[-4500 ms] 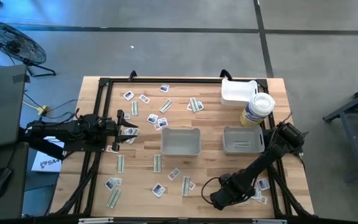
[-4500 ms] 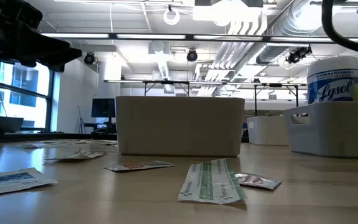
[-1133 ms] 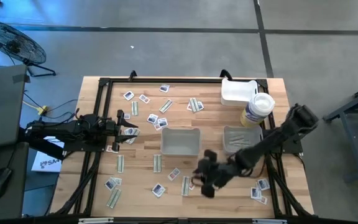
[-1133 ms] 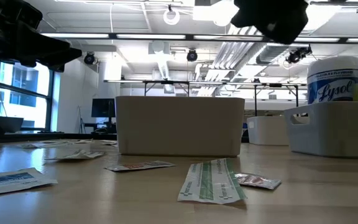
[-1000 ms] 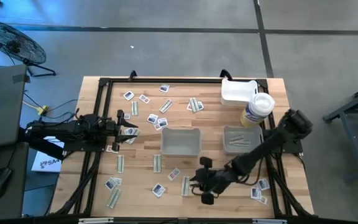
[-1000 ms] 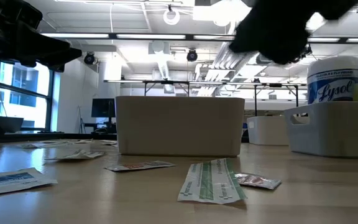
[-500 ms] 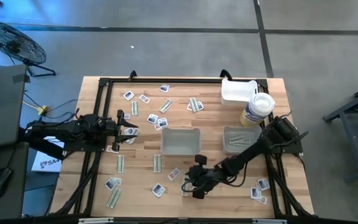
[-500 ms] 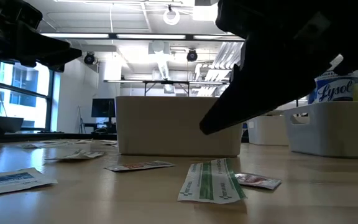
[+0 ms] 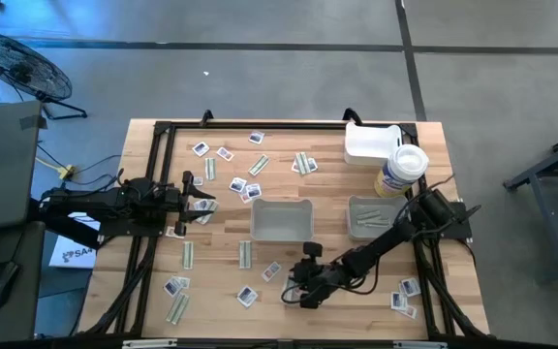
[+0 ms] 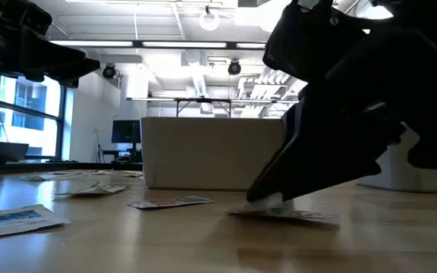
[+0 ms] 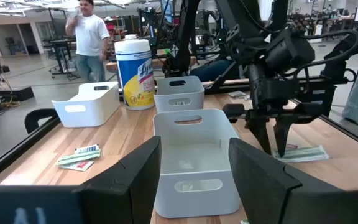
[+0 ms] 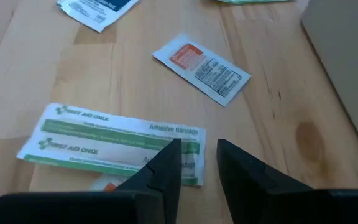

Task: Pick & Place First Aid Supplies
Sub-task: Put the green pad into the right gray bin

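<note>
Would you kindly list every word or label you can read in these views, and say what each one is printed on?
"FIRST AID ONLY", twice, and "Adhesive Bandage": green strip packet at the right gripper.
"Lysol": wipes bottle, partly blurred.
Orange-and-white packet: print too small to read.
Blue-and-white packet: cropped, unreadable.
Packets in the high view: too small to read.

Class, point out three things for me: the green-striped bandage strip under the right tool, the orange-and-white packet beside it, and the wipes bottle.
Bandage strip (image 12: 104, 144), right wrist view: on its printed middle.
Orange-and-white packet (image 12: 202, 67), right wrist view: on its centre.
Wipes bottle (image 11: 134, 71), left wrist view: on its label.
</note>
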Action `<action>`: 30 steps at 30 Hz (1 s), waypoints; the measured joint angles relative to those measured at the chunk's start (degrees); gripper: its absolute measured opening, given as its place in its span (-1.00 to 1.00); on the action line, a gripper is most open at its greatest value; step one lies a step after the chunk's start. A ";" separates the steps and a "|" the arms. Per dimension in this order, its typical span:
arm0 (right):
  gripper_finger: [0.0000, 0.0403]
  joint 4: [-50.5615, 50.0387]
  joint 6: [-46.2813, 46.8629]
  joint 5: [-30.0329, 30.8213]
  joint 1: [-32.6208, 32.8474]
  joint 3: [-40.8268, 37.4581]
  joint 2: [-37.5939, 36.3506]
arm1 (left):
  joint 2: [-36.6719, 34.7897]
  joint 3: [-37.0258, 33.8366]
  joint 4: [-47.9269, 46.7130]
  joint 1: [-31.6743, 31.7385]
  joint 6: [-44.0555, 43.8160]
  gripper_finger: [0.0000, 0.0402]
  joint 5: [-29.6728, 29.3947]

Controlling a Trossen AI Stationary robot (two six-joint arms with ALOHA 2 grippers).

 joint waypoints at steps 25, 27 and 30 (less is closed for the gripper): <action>-0.52 5.06 -2.59 -3.95 -1.01 0.00 1.29 | 0.00 0.00 -0.01 0.01 0.00 -0.07 -0.01; -0.52 5.16 -2.57 -4.61 -1.09 0.03 1.61 | 0.00 0.00 0.01 0.00 0.00 -0.07 0.00; -0.52 4.94 -2.62 -4.17 -1.07 0.07 1.79 | -0.01 0.00 0.01 -0.01 0.02 -0.07 -0.02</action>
